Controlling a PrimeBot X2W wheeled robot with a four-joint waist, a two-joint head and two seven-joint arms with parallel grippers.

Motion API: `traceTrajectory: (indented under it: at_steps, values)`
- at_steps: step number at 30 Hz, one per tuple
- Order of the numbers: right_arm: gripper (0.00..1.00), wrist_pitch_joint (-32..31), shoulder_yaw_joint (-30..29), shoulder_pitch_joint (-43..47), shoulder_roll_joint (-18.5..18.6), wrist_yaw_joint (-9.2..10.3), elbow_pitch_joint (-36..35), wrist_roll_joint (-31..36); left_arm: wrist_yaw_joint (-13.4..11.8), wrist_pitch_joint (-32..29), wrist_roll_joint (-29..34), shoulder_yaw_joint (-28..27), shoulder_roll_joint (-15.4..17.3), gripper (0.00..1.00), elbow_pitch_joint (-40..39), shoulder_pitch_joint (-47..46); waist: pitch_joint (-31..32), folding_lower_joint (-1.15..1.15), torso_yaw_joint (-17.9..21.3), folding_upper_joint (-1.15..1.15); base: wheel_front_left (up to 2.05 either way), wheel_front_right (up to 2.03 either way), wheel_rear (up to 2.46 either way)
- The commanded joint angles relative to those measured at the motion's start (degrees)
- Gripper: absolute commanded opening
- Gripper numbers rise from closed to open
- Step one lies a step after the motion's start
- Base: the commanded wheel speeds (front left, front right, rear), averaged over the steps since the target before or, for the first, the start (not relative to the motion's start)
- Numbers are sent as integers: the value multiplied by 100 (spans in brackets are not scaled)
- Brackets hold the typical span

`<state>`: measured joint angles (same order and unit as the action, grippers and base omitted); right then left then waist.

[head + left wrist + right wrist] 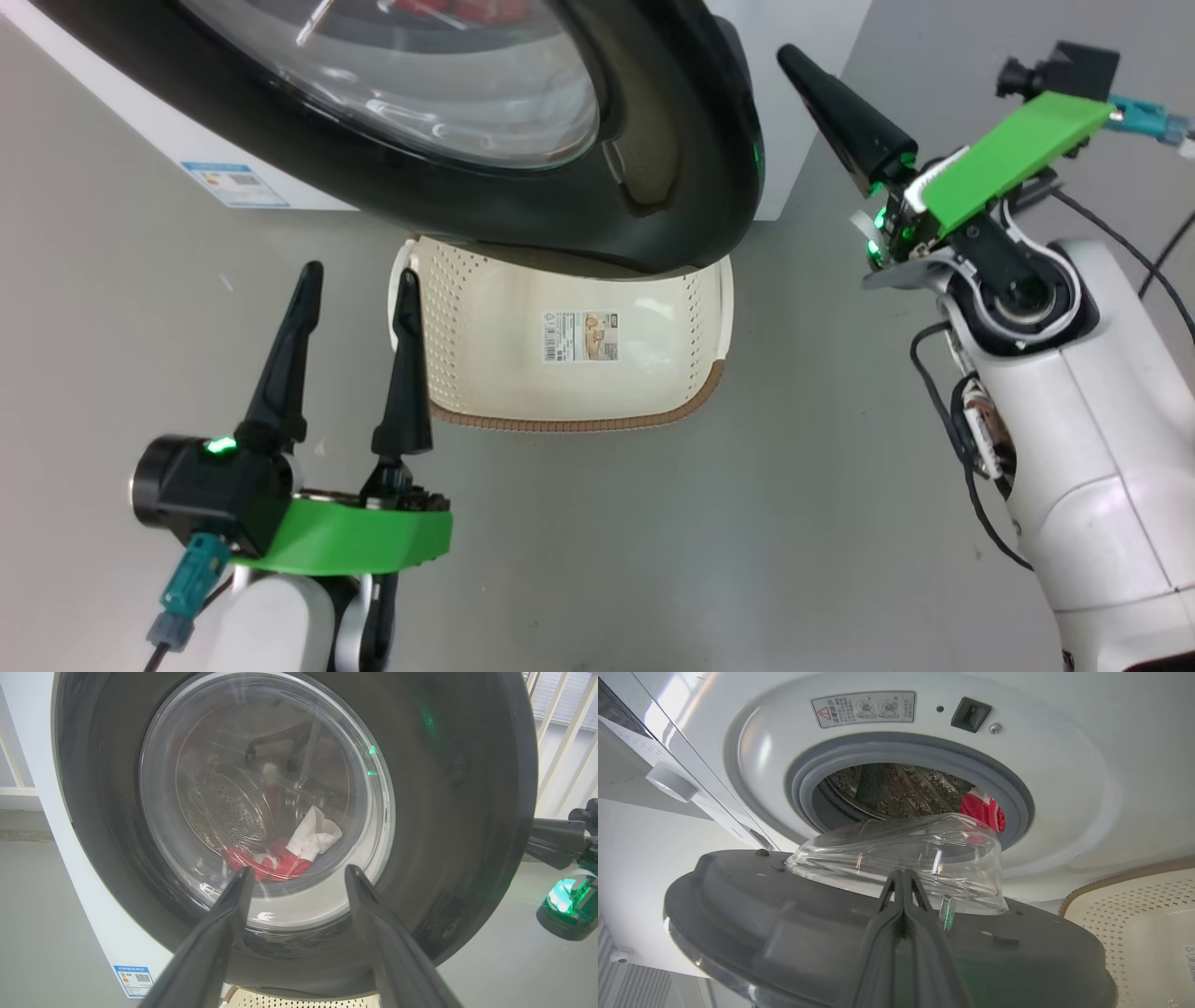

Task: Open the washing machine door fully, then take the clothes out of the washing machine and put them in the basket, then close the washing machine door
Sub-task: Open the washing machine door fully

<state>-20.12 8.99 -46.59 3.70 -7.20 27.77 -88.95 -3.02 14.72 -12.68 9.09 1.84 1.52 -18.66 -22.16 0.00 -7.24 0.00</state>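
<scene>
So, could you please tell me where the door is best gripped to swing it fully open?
Probably its free rim on the robot's right, by the recess, hooked from the inner side: the door stands ajar, so that edge is exposed, while the bulging glass is smooth and offers no hold.

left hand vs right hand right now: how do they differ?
The left hand has its two dark fingers spread wide; the right hand has its fingers pressed together. The left hand faces the outer front of the round glossy black washing machine door; the right hand sits beside the door's edge, aimed across its grey inner side. Both have long dark tapered fingers, and neither is holding anything.
</scene>
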Motion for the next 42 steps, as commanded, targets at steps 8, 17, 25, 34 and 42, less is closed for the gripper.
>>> traceTrajectory:
  at_steps: [8,17,25,34,42]
  values:
    - [0,-602,212,-336,-43,-29,-10,-321,-20,28,-36,-215,104,100,-179,-85,-55,0,-76,0,0,0,0]
    - [0,-1013,395,-152,21,-29,-120,-431,-36,28,-74,-235,104,100,-156,-95,-10,0,-156,0,0,0,0]
    - [0,-1204,496,195,102,-29,-309,-538,-77,28,-115,-230,104,100,-140,-4,173,0,-335,0,0,0,0]
    - [0,-1335,687,656,139,-29,-465,-660,-130,28,-168,-223,104,100,-134,122,411,0,-527,0,0,0,0]
    - [0,-1384,871,998,154,-29,-600,-755,-145,28,-208,-221,104,100,-103,249,643,0,-687,0,0,0,0]
